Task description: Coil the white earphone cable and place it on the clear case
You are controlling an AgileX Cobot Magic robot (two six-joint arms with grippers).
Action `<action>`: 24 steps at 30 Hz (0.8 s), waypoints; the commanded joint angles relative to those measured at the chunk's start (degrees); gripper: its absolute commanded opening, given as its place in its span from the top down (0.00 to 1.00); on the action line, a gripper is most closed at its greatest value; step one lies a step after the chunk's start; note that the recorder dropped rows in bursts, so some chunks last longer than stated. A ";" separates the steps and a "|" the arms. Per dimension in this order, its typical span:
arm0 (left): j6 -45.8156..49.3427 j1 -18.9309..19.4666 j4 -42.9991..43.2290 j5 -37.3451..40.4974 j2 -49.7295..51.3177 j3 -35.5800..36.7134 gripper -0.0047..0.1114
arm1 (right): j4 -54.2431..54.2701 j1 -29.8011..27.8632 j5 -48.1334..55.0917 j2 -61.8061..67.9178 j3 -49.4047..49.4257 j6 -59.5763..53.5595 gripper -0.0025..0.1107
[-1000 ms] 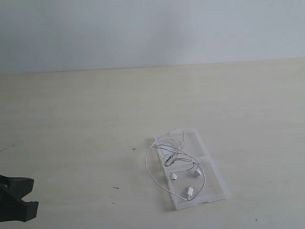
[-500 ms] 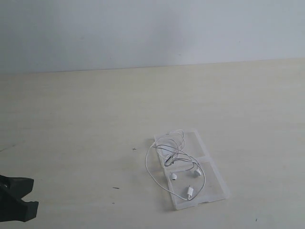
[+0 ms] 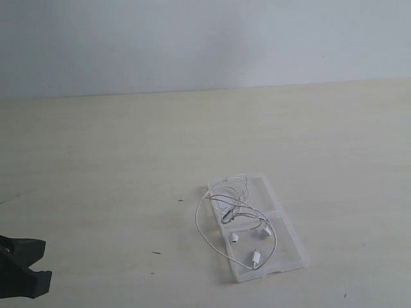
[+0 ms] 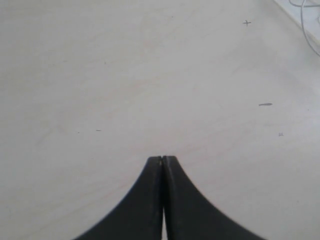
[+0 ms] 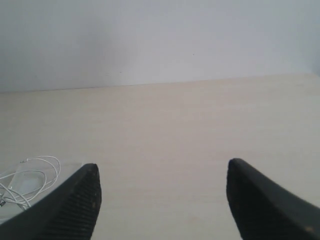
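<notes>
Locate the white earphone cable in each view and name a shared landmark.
Exterior view: white earphone cable lower right of centre, on the clear case.
Left wrist view: a loop at the upper right corner.
Right wrist view: loops at the lower left edge.
Shared landmark: the clear case under it.

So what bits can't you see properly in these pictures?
- Right claw: missing from the exterior view; the right wrist view's bottom edge cuts its fingers off.
- Left claw: mostly cut off by the exterior view's bottom-left corner.
- White earphone cable: too small to tell plug from earbuds; cut by the edge in both wrist views.
- Clear case: see-through, so any sticker is hard to spot.
</notes>
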 commanded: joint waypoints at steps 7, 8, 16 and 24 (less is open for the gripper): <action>0.01 0.05 -0.10 0.22 -2.22 0.32 0.96 | 0.48 -0.18 -0.10 -0.39 0.27 0.00 0.38; 0.01 0.05 -0.10 0.22 -3.23 0.32 0.96 | 0.48 -0.18 -0.10 -0.39 0.27 0.00 0.38; -1.83 27.70 -1.20 -23.45 -21.62 0.32 0.96 | 0.72 -0.18 -0.10 -0.39 0.27 0.00 0.38; 3.69 39.10 -1.28 -23.17 -52.24 0.32 0.96 | 0.72 -0.18 -0.10 -0.39 0.27 0.00 0.38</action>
